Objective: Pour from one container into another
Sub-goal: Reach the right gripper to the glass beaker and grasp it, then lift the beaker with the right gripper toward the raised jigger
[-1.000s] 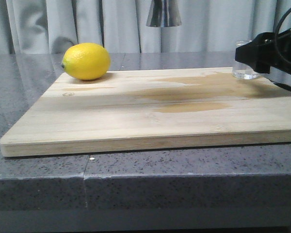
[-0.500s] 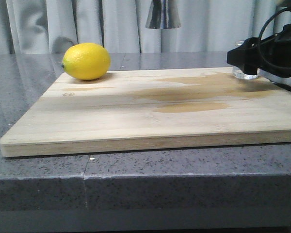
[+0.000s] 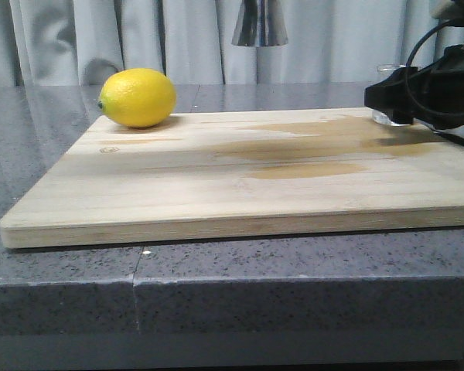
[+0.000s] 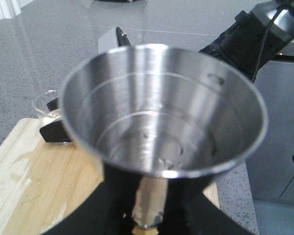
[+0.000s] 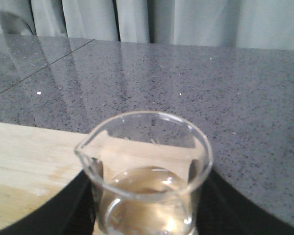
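The clear glass cup (image 5: 148, 188), with pale liquid in it, stands between the black fingers (image 5: 81, 208) of my right gripper (image 5: 147, 218), which press on both its sides. In the front view that gripper (image 3: 392, 97) holds the cup (image 3: 391, 117) at the far right of the wooden board (image 3: 240, 178), at or just above its surface. The steel jigger (image 4: 161, 112) is upright in my left gripper (image 4: 149, 215), which is shut on its waist, high over the board. Only the jigger's base (image 3: 260, 23) shows at the top of the front view. The glass cup (image 4: 50, 110) lies below and beside it.
A lemon (image 3: 138, 97) rests on the board's far left corner. Wet stains (image 3: 309, 151) darken the board's middle and right. The board lies on a grey stone counter (image 3: 216, 286), with curtains behind. The right arm (image 4: 252, 36) reaches in beside the jigger.
My right gripper slid left around the glass cup and its fingers came onto the cup's sides. The jigger stayed high over the board.
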